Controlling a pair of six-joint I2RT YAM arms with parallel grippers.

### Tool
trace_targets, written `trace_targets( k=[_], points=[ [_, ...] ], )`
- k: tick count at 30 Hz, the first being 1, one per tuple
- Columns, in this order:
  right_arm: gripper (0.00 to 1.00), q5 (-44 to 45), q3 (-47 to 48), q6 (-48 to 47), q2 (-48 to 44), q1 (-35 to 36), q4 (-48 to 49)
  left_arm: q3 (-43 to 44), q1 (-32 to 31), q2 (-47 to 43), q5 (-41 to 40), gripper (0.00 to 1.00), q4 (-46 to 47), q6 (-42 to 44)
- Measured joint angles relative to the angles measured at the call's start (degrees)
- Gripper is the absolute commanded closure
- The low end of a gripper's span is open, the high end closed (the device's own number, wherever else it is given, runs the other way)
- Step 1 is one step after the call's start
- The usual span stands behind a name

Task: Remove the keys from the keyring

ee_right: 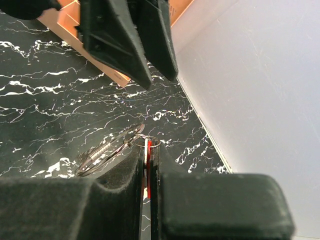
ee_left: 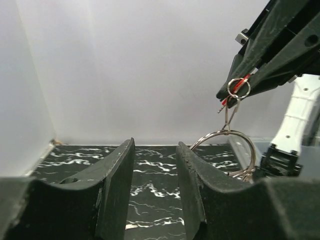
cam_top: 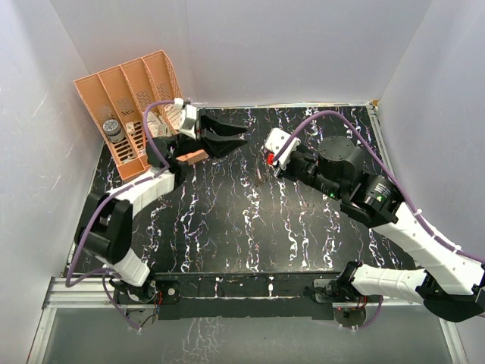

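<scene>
Well apart from the salmon plastic slotted rack (cam_top: 129, 98), toward the worktop's middle, the right end effector (cam_top: 270, 159) is clamped shut on the red-headed key (ee_right: 147, 170), a tiny key with a bright red head. It grips the key edge-on between its pads. The thin silvery wire keyring (ee_right: 107, 151) dangles from the key through a small wire loop (ee_right: 148, 141), above the black marbled worktop (cam_top: 250, 227).

The left end effector (cam_top: 244, 136) sits just beside the rack. Its jaws stand apart with nothing between them and point at the hanging bundle.

**Risks**
- The ring hangs free, so a nudge would set it swinging and the left jaws could close on air.
- The wire is thin against the broad pads and may slip out sideways.
- A tug on the ring could drag the red-headed key out of its narrow pinch and drop everything onto the worktop.
- Catching ring and loop together would jam them rather than part them.

**Counts**
- Two end effectors.
- One red-headed key.
- One large keyring.
- One small loop.
- One rack.
- No plain silver keys lie along the ring.
</scene>
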Motion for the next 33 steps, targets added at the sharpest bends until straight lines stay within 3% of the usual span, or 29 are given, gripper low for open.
trace_targets(
  k=[5, 11, 21, 33],
  points=[
    [1.00, -0.2, 0.0, -0.1, 0.0, 0.0, 0.0, 6.7, 0.0, 6.2, 6.8, 0.61, 2.9, -11.6],
    [1.00, -0.2, 0.0, -0.3, 0.0, 0.0, 0.2, 6.6, -1.7, 4.7, 11.6, 0.59, 5.1, -15.4],
    [1.00, -1.9, 0.0, -0.4, 0.0, 0.0, 0.7, 6.3, -4.7, -0.9, 14.4, 0.60, 5.9, -14.1],
    [1.00, -3.5, 0.0, -0.5, -0.1, 0.0, 1.6, 6.1, -6.8, -1.5, 14.5, 0.63, -1.1, -6.3]
  ],
)
